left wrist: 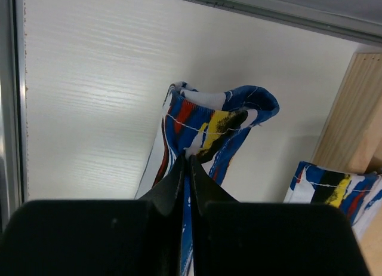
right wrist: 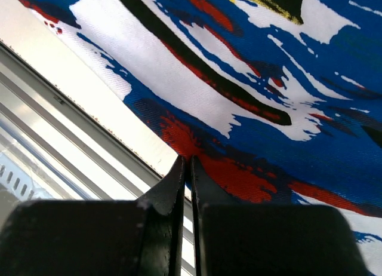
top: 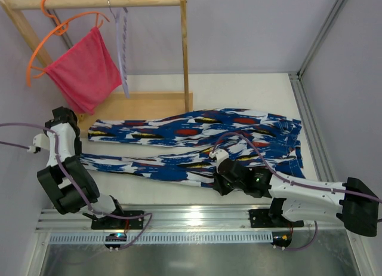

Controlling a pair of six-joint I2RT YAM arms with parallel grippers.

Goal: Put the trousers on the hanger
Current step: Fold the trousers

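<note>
pinches trousers cuff with left hand at left of frame, pinches near edge with right hand lower center, hanger upper left.

Wooden rack at the back of the tabletop
An orange hanger hangs from its top rod with a pink-red cloth draped on it; its flat base rests on the white tabletop.
</note>
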